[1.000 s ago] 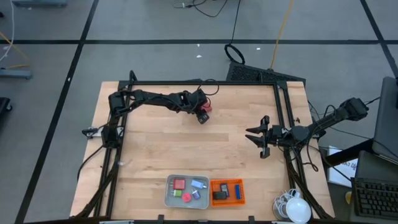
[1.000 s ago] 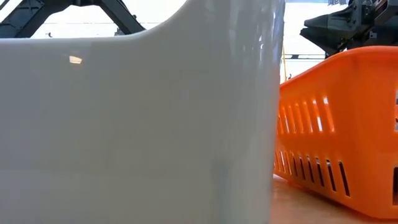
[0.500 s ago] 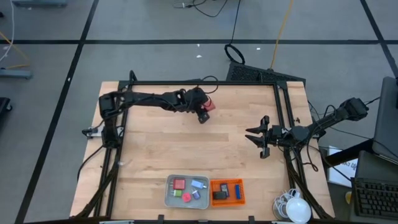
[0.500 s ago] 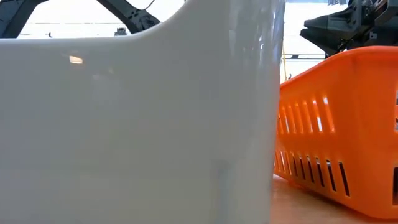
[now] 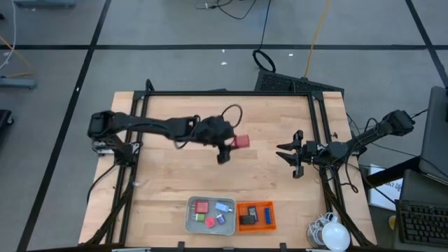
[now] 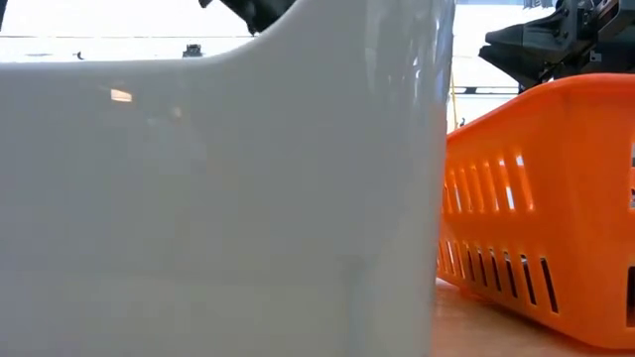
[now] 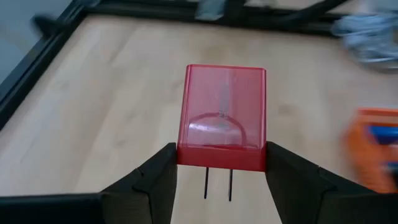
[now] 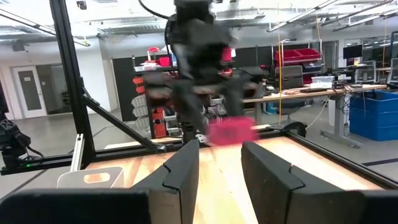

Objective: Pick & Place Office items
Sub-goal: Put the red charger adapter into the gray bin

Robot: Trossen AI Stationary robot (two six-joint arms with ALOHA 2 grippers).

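Note:
A red see-through block (image 7: 224,112), one of the office items, hangs over the middle of the table in my left gripper (image 5: 231,143), which is shut on it. In the right wrist view the block shows as a reddish blur (image 8: 230,132). At the near edge stand the grey tray (image 5: 210,225), holding red, blue, pink and green pieces, and beside it the orange basket (image 5: 256,227), holding black and blue pieces. My right gripper (image 5: 288,155) waits partly open and empty at the table's right side. My left gripper pinches the red block between its two fingers (image 7: 158,177), on two opposite sides at the end nearest the wrist (image 7: 186,158). The fingers come from the table's left, slanting down. The block sticks out ahead of the fingers, lifted clear of the table.
A black frame (image 5: 231,93) runs along the table's far, left and right sides. A white round object with cables (image 5: 334,234) lies on the table by the near right corner. In the low view the tray's pale wall (image 6: 218,198) and the basket (image 6: 546,198) fill the picture.
My left gripper has risen and swung from the far part of the table toward its middle and near side, staying shut on the red block, which has come up clear of the table with it.

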